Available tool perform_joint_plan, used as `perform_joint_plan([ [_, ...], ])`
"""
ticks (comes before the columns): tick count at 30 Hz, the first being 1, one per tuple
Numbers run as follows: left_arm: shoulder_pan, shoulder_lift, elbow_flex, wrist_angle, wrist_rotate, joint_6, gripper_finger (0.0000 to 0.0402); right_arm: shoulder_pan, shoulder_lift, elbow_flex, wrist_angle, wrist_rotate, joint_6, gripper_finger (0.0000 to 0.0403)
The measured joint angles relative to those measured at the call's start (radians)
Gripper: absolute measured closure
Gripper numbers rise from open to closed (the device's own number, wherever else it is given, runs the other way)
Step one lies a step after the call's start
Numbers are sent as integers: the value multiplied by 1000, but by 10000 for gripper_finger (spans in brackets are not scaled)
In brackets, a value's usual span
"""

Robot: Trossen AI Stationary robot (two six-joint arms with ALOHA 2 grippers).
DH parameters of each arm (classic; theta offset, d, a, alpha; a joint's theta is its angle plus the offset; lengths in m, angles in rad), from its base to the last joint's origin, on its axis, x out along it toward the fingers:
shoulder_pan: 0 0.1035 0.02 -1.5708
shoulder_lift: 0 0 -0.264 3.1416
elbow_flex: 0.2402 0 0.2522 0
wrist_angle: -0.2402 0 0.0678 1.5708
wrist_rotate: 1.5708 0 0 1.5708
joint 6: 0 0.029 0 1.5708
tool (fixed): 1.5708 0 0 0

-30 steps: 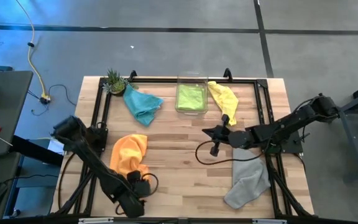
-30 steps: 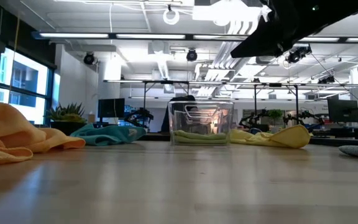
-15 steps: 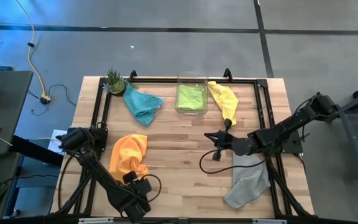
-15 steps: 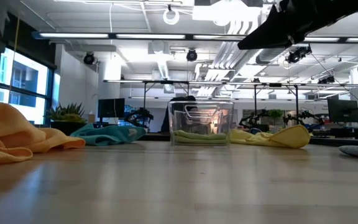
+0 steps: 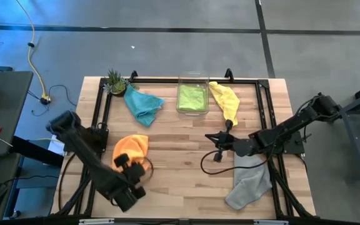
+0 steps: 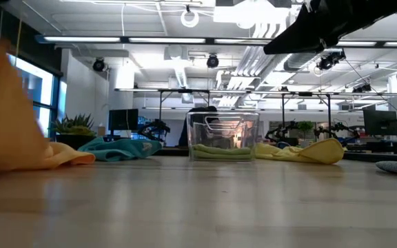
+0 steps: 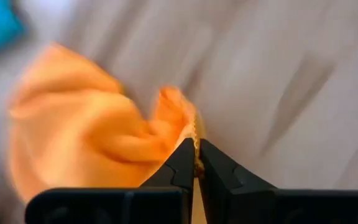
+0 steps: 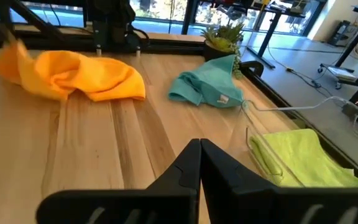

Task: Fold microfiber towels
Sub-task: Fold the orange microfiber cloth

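Fingers of my left gripper (image 7: 196,163) clamp the soft orange microfiber towel's (image 5: 130,148) edge; my right gripper (image 8: 199,163) waits shut. That thin pinch could slip if I lift fast.

Wooden table (image 5: 180,150) of pale planks with a black frame along its edges. Landmark: clear plastic bin (image 5: 192,95), standing at the middle of the far edge and holding the lime green towel (image 5: 191,96). Just right of the bin lies the yellow towel (image 5: 225,100); to its left, the teal towel (image 5: 142,104), and beyond that, at the corner, a small potted plant (image 5: 115,80). Nearer than the bin: orange towel (image 5: 130,149) to the left, grey towel (image 5: 250,182) to the right.
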Motion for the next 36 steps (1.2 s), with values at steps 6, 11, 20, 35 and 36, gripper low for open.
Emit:
perform_joint_plan([
  [6, 61, -190, 2, -3, -137, 103, 399, 0, 9, 0, 9, -11, 7, 403],
  [11, 131, -297, 1, 13, -223, 223, 400, 0, 18, 1, 25, -79, 48, 402],
  [20, 285, -381, 1, 149, -270, 492, 400, -23, 178, 4, 187, -354, 92, 321],
  [35, 408, -391, 0, 263, -230, 678, 401, -125, 709, 231, 582, -486, 195, 183],
  [36, 408, -391, 1, 268, -230, 684, 401, -135, 735, 252, 581, -480, 217, 183],
])
